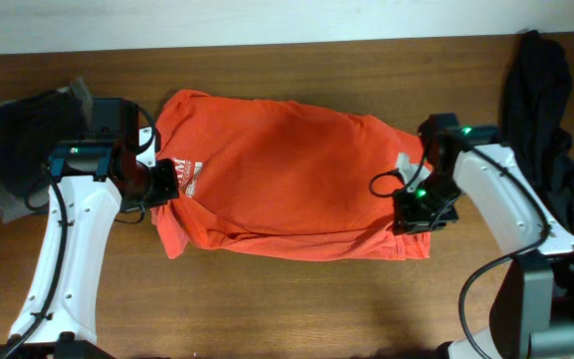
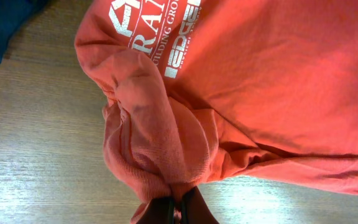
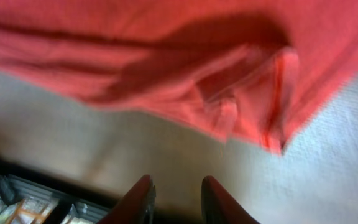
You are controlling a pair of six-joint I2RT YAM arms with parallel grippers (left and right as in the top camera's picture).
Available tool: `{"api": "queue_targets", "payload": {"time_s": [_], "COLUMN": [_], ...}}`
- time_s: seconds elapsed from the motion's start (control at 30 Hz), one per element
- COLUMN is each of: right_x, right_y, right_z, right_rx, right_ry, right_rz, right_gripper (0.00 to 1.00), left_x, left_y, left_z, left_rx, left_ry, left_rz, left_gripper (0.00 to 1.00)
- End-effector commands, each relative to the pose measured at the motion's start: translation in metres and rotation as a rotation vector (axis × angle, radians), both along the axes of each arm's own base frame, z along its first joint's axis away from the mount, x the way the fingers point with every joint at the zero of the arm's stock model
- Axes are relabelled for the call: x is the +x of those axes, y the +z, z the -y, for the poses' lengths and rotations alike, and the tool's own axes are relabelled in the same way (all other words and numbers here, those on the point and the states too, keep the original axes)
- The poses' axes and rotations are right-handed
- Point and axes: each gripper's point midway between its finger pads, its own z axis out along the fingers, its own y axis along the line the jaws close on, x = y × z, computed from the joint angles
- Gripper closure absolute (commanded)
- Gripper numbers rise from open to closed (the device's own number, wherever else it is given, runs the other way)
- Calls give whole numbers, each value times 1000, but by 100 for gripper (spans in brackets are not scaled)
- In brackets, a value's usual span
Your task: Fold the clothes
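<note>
Left gripper [image 2: 178,210]: pressed together on a bunched fold of the shirt [image 2: 272,81]; the cloth rises from the jaws as a thick, rumpled roll.
Right gripper [image 3: 176,186]: fingers spread with nothing between them, over the shirt, pointing at its loose edge.
Counts: two arms, two grippers, one red-orange shirt, one black garment [image 1: 544,110], one dark heap [image 1: 23,135] of cloth.
Shirt: lies lengthwise across the middle of the table, left to right, and is rumpled. Its near long edge shows doubled layers. White lettering [image 2: 160,31] sits at its left end.
Shirt and left gripper: the pinched part is at the left end, just below the lettering. From overhead the gripper sits at that end.
Shirt and right gripper: from overhead the gripper is at the near corner of the right end. The right wrist view shows a folded hem corner just ahead of the fingertips, not touching them.
Black garment: limp, at the far right corner of the table and trailing down its right side. The right arm [image 1: 506,194] is between it and the shirt.
Dark heap: at the far left corner, beside the left arm [image 1: 68,249]. A dark blue edge shows at the top left of the left wrist view.
Container: past the table edge in the right wrist view is a black crate; its contents are too blurred to name.
</note>
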Motion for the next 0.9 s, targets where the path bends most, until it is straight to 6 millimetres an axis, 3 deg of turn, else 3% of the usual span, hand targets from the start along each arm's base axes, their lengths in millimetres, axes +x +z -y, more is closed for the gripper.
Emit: {"api": "queue_targets", "payload": {"time_s": [0.0, 0.3, 0.87], "right_x": [-6, 11, 5], "right_y": [-19, -37, -49], "right_z": [-5, 5, 14], "right_rx": [2, -61, -112], "right_ry": [-22, -13, -7], "right_rz": [-11, 83, 77], "right_gripper": [70, 70, 66], "left_x": [0, 0, 0], "left_y": [0, 0, 0], "left_z": [-1, -1, -1], "left_rx": [10, 10, 10], "left_ry": [-11, -11, -11], "left_rz": [4, 4, 5], "left_gripper": [99, 99, 99]}}
